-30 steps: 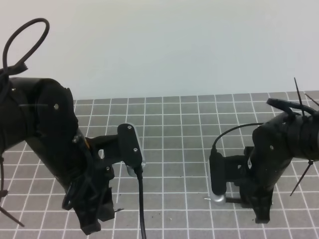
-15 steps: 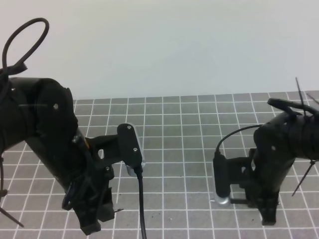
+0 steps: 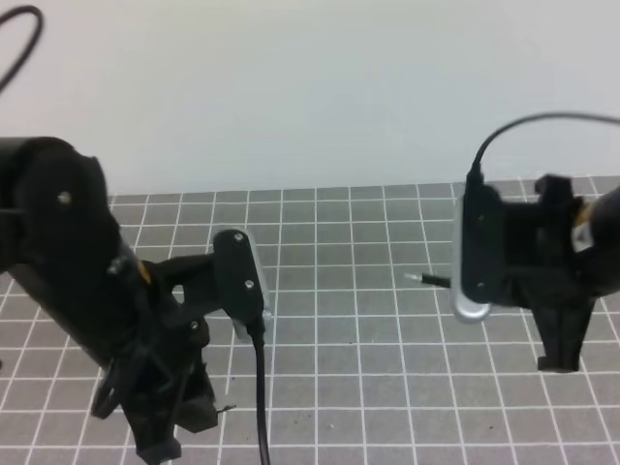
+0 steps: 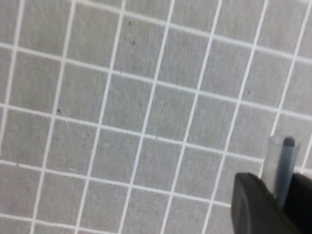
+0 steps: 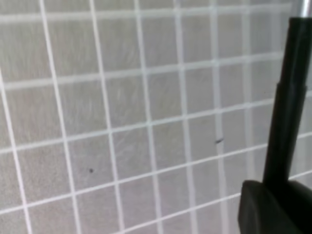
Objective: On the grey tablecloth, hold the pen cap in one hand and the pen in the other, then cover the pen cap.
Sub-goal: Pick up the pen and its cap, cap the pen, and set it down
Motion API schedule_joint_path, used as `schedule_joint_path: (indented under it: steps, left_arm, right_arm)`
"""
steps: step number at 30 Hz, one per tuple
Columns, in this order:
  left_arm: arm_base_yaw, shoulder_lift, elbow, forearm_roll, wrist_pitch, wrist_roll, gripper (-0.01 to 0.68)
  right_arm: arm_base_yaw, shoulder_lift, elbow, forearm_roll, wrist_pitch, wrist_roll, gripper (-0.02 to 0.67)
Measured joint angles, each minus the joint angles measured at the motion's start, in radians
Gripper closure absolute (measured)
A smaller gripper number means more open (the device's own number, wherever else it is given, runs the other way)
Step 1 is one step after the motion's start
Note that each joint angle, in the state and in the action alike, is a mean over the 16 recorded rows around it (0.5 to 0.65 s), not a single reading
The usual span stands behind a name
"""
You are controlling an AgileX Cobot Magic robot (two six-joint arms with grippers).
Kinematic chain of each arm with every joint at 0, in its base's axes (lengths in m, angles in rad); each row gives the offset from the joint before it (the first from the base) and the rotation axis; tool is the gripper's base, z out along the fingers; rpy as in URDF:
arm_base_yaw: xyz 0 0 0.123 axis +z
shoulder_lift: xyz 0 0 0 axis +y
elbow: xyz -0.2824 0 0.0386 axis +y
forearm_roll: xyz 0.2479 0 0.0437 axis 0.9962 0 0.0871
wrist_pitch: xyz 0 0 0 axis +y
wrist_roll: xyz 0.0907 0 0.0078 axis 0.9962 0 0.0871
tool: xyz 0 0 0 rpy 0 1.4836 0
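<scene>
Since a second ago the right arm has risen off the grey tablecloth (image 3: 349,242) and swung up toward the far right side; its wrist camera housing now sits higher and the pen (image 3: 432,281) has come up with it. The left arm has shifted a little lower and leftward, its posture otherwise much as before.

Right gripper (image 5: 273,204): jaws clamped on the pen. In the right wrist view the pen (image 5: 287,97) is a black shaft rising from the dark jaw block at the lower right edge, standing clear above the cloth grid (image 5: 122,122). From the high view the pen's thin tip pokes out leftward from behind the right camera housing, pointing toward the middle of the tabletop, well above the cloth.

Left gripper (image 4: 280,200): jaws together on the pen cap (image 4: 282,163). In the left wrist view the cap shows as a short greyish, semi-clear tube with a dark end, sticking up from between the two dark fingers (image 4: 256,204) at the lower right corner. In the high view the left gripper (image 3: 194,412) hangs low near the front left edge of the tabletop; a small sliver protrudes beside it, too small to identify.

Pen and cap are well apart, one on each side of the tabletop. The cloth between the arms shows only its white grid lines and a few dark specks.
</scene>
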Motion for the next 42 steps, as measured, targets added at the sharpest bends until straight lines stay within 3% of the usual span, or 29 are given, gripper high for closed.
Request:
schedule_joint_path:
  steps: [4, 8, 18, 23, 28, 42]
  left_arm:
    - [0.000, -0.029, 0.000, -0.012, 0.017, -0.016, 0.673]
    - [0.000, -0.047, -0.001, -0.030, 0.027, -0.032, 0.673]
    - [0.000, -0.053, -0.001, -0.070, 0.032, -0.057, 0.673]
    - [0.000, -0.052, -0.001, -0.082, 0.033, -0.060, 0.673]
    - [0.000, -0.040, -0.009, -0.085, 0.033, -0.075, 0.673]
    - [-0.070, 0.029, -0.110, -0.022, 0.033, -0.132, 0.673]
  right_arm:
    - [0.056, -0.104, 0.023, -0.056, 0.000, 0.044, 0.575]
    - [0.141, -0.179, 0.075, -0.211, 0.000, 0.159, 0.575]
    - [0.418, -0.243, 0.273, -0.927, -0.022, 0.731, 0.575]
    - [0.522, -0.230, 0.335, -1.205, -0.028, 0.936, 0.575]
    - [0.574, -0.210, 0.353, -1.339, -0.024, 0.986, 0.575]
    - [0.587, -0.180, 0.355, -1.452, -0.045, 0.960, 0.575]
